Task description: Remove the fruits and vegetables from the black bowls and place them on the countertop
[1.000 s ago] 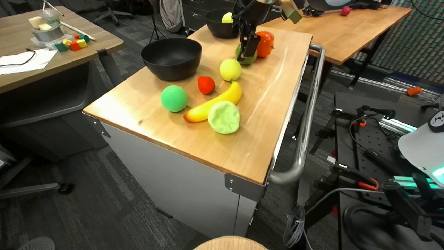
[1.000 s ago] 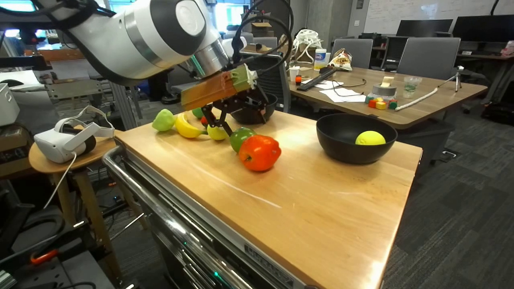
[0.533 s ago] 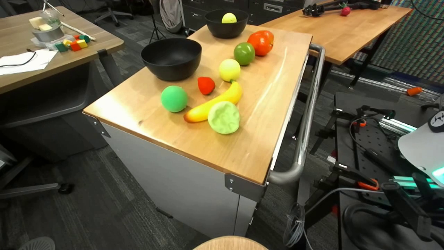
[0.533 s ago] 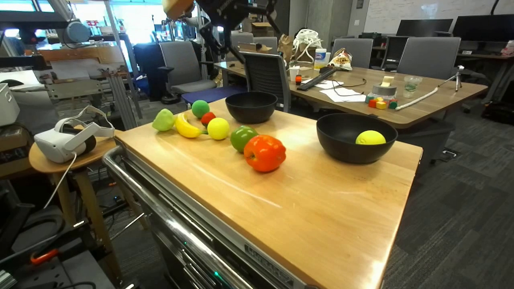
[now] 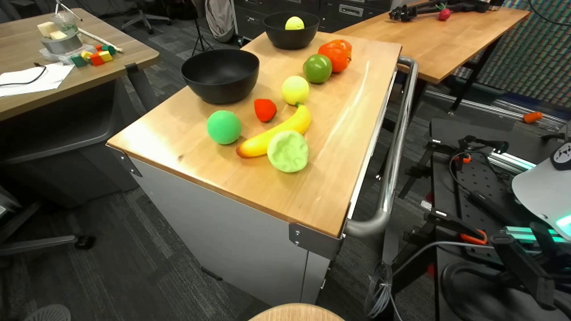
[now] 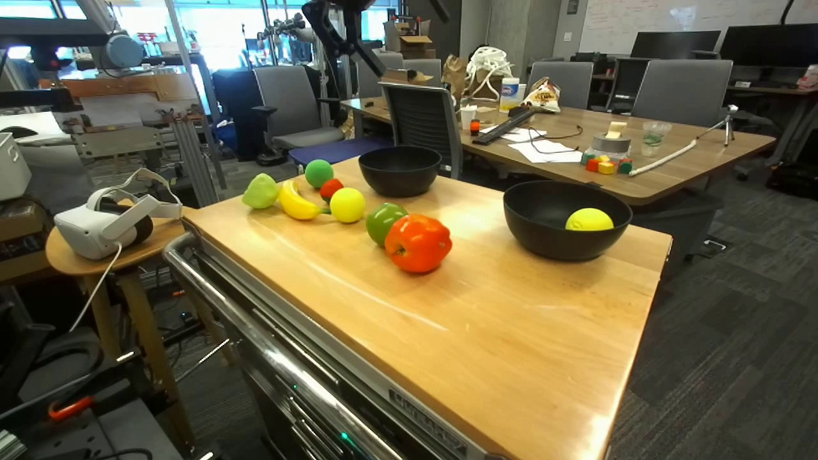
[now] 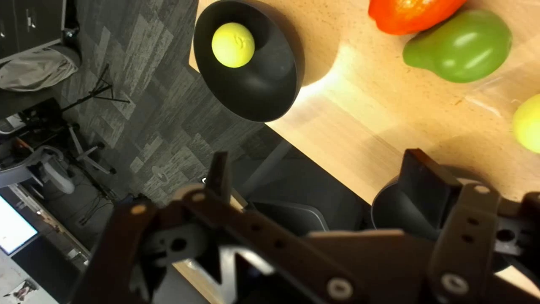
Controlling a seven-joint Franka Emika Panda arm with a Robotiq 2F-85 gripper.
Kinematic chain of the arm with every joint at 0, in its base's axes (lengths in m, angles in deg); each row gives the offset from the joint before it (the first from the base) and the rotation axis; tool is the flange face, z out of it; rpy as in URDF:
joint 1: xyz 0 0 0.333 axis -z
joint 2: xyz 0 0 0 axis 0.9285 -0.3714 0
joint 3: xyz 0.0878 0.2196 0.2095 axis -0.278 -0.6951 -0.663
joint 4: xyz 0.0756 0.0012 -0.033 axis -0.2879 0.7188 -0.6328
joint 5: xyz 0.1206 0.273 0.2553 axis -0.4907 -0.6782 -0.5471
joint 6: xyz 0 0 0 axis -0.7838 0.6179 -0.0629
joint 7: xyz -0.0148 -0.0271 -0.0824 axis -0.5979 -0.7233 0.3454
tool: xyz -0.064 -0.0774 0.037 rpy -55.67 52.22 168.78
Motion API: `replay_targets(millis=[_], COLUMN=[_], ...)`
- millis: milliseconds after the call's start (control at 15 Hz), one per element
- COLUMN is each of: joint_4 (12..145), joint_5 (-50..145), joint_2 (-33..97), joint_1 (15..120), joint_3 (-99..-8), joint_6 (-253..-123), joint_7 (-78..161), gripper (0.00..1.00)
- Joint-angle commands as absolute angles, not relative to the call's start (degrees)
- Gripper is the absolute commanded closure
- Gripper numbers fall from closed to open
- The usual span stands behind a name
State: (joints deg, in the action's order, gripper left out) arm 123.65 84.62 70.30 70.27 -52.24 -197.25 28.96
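Note:
A yellow round piece (image 7: pixel 233 45) lies inside the far black bowl (image 6: pixel 562 243), seen in all views. The second black bowl (image 5: pixel 221 76) shows a bare inside. On the wooden countertop (image 5: pixel 192 165) rest a large red piece (image 6: pixel 418 244), a green pear-shaped piece (image 7: pixel 460 46) touching or close beside it, a yellow ball (image 5: pixel 295 90), a small red piece (image 5: pixel 265 110), a banana (image 5: pixel 276 133), a green ball (image 5: pixel 224 127) and a pale green cabbage (image 5: pixel 287 150). My gripper (image 7: pixel 322 177) hangs high above the countertop, fingers wide apart, holding nothing. An exterior view cuts it off at the top edge.
A metal rail (image 5: pixel 395 147) runs along one side of the countertop. A desk (image 6: pixel 696 160) with papers and small blocks stands behind the bowls. A stool carries a white headset (image 6: pixel 108 217). An office chair (image 6: pixel 422 121) stands close to the second bowl.
My gripper has risen from around the green pear-shaped piece to high above the countertop, its jaws staying open. The green and large red pieces have rocked slightly in place.

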Motion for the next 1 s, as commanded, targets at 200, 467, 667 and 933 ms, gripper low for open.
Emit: replay_targets(millis=[200,467,667,933], joint_4=[111.5,101.1,93.8,84.9], joint_5=[73.3,57.8,52.5,56.4], joint_2=[54.5,42.6,35.3,27.8], joint_1=[69.9,71.6,75.4,77.8], joint_3=[-46.3,-45.3,-47.8,-48.2], joint_6=[-206.9,-205.6,-202.0,-196.5], joint_7=[11.5,-5.6,-12.1,-10.0], gripper=[0.00,0.00,0.00,0.00])
